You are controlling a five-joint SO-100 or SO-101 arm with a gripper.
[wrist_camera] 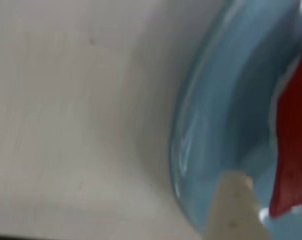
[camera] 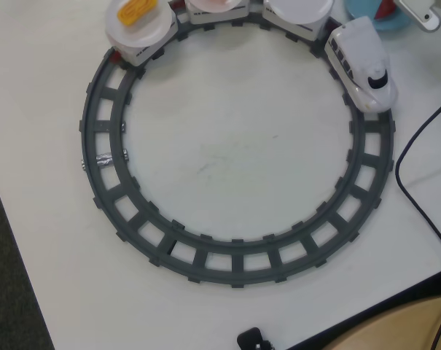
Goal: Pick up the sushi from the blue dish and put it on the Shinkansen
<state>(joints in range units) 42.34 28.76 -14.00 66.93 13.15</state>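
The blue dish [camera: 377, 16] is seen at the worktop's top right corner in the overhead view, cut by the frame, with the dark-red sushi [wrist_camera: 290, 150] lying on it. In the wrist view one pale fingertip [wrist_camera: 235, 210] reaches over the dish rim, just beside the sushi; how wide the gripper stands cannot be told. The Shinkansen [camera: 362, 65] sits on the grey ring track [camera: 235, 259], near the dish

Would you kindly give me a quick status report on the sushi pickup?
Hand low over blue dish, open or shut unclear. Sushi on the dish, not lifted. Shinkansen on track beside the dish.
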